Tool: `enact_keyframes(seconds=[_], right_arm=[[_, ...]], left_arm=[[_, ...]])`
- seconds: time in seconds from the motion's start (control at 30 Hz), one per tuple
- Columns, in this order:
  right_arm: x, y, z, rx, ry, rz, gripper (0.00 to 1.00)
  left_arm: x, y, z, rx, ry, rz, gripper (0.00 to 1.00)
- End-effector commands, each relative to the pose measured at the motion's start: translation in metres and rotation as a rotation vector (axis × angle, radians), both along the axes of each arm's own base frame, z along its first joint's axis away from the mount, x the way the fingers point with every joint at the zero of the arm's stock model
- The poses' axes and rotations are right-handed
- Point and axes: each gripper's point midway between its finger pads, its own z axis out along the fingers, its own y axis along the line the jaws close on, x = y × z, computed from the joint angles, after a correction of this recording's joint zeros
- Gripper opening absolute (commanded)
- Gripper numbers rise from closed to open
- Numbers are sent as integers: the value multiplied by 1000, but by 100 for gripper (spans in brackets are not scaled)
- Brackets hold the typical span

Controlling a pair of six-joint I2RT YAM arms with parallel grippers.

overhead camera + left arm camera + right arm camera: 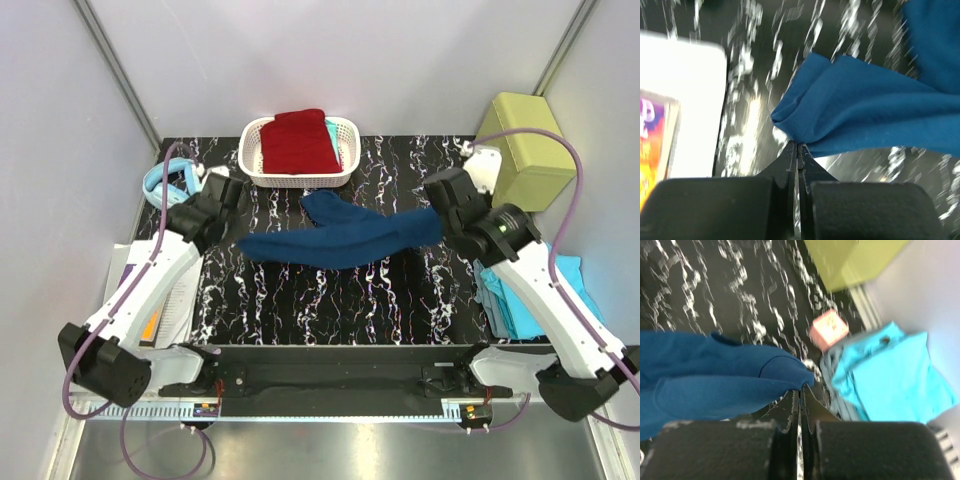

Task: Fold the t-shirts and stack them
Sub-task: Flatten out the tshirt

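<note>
Left fingers (784,167) and right fingers (788,409) are each closed on one end of the blue t-shirt (340,238), whose long axis stretches left-to-right between them across the counter (330,300).

Both wrist views are blurry, so the white veins on the counter (750,65) look smeared. The blue shirt (865,110) runs off the right edge there, and a bright paper (652,145) is cut by the left edge. A small pink thing (828,330) is too fuzzy to name. From the top, the right arm (545,300) covers part of the turquoise shirts (580,275).
</note>
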Motion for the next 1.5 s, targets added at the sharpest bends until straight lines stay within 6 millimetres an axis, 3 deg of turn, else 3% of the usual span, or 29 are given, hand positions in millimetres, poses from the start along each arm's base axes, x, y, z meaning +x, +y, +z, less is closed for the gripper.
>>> enact_keyframes(seconds=[0.0, 0.23, 0.47, 0.5, 0.53, 0.6, 0.67, 0.7, 0.83, 0.97, 1.07, 1.3, 1.47], right_arm=[[-41, -8, -33, 109, 108, -37, 0], [-81, -14, -53, 161, 195, -37, 0], [-113, -23, -71, 200, 273, -67, 0], [-117, -25, -73, 198, 286, -68, 0], [-119, -24, -76, 206, 292, -60, 0], [-118, -22, -74, 213, 282, -39, 16], [-114, -22, -68, 204, 263, -26, 35], [-110, -21, -64, 202, 249, -24, 39], [-93, -16, -47, 164, 215, 3, 53], [-62, 1, -30, 156, 140, 64, 56], [-34, 21, -35, 137, 135, 99, 56], [26, 89, -110, 195, 299, 179, 42], [65, 113, -132, 197, 315, 222, 31]], left_arm=[[-29, -5, -12, -71, 16, -11, 0], [-57, -1, -18, -72, 53, -29, 0], [-89, -2, -45, -100, 161, -48, 0], [-93, -3, -48, -105, 170, -54, 5], [-95, -3, -50, -106, 178, -58, 15], [-100, 0, -51, -94, 169, -51, 49], [-98, 1, -41, -94, 127, -48, 64], [-96, 3, -36, -86, 106, -40, 81], [-80, 3, -4, -82, 24, -32, 97], [-58, 4, 10, -48, -28, -14, 99], [-33, -3, 12, -24, -44, -7, 99], [25, -30, -7, 1, -30, -16, 99], [60, -46, -18, 8, -19, -31, 95]])
